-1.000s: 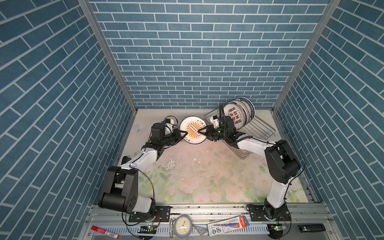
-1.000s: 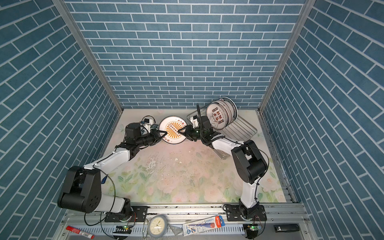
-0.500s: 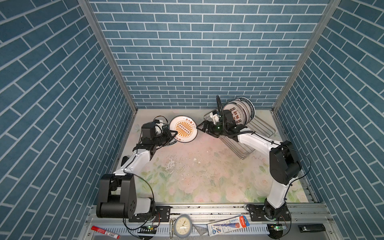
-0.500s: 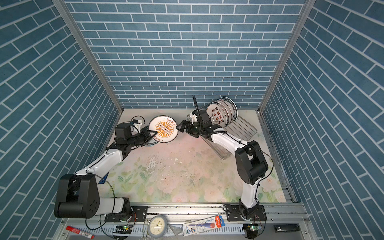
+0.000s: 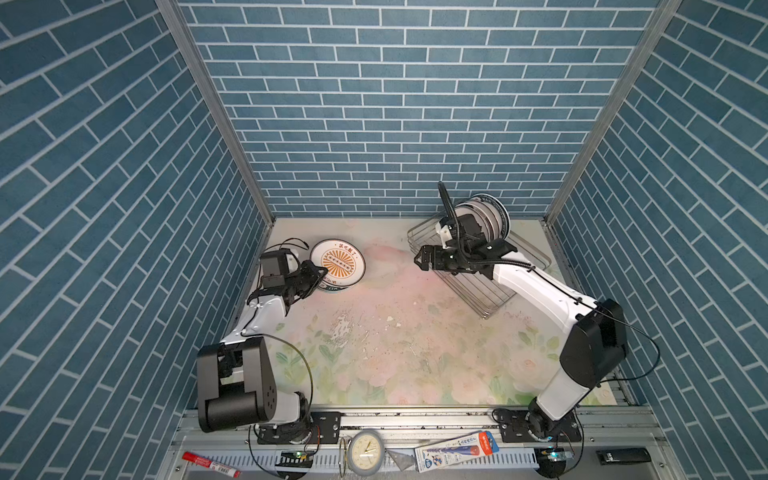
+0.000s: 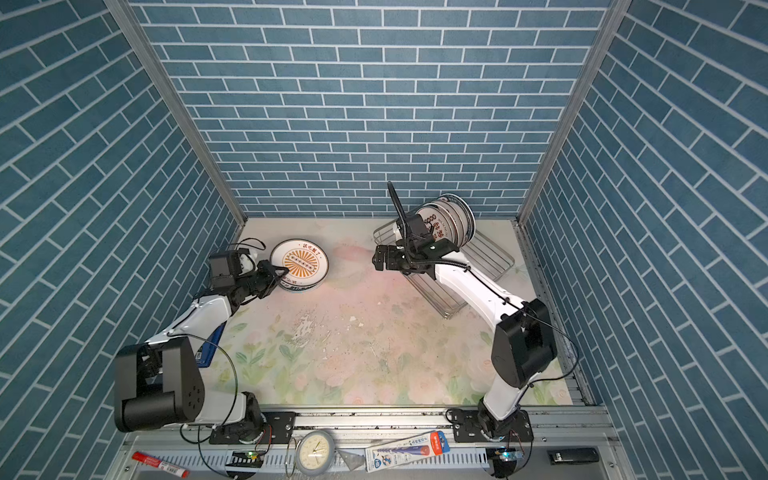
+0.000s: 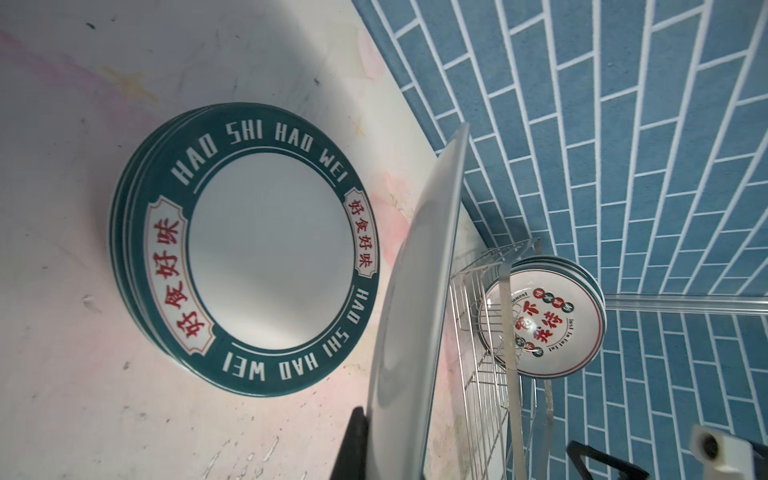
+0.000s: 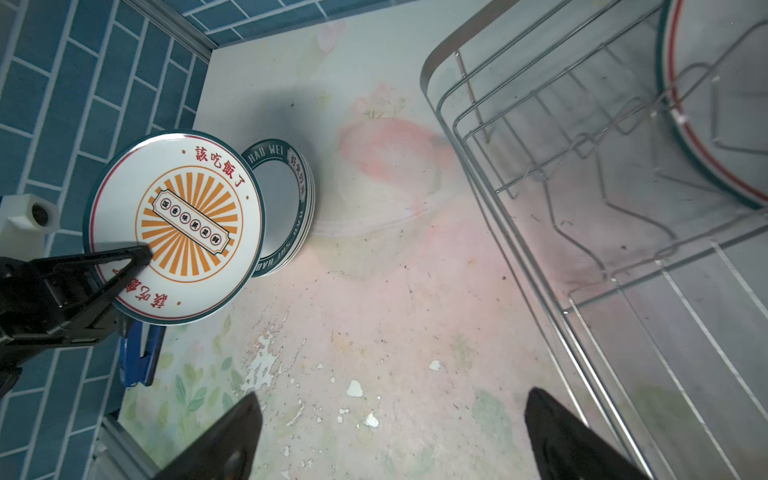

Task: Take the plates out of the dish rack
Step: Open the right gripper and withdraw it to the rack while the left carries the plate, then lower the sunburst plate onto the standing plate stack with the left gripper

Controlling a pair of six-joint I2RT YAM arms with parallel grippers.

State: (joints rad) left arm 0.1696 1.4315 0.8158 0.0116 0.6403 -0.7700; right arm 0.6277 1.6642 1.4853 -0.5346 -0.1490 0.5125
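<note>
Left gripper (image 5: pixel 318 272) clamped on the rim of the sunburst plate (image 5: pixel 341 262), above the stack of green-rimmed plates (image 7: pixel 249 249).
Its jaws pinch the plate's near edge, orange face up and tilted; whether it touches the stack lying flat underneath I cannot tell. Right gripper (image 8: pixel 392 397) hangs wide open and empty over the bare table (image 5: pixel 395 332), just beside the near left corner of the dish rack (image 5: pixel 484 316). Farther back, the remaining plates (image 6: pixel 455 216) stand on edge at the rack's far end, close to the back wall (image 5: pixel 395 124).
</note>
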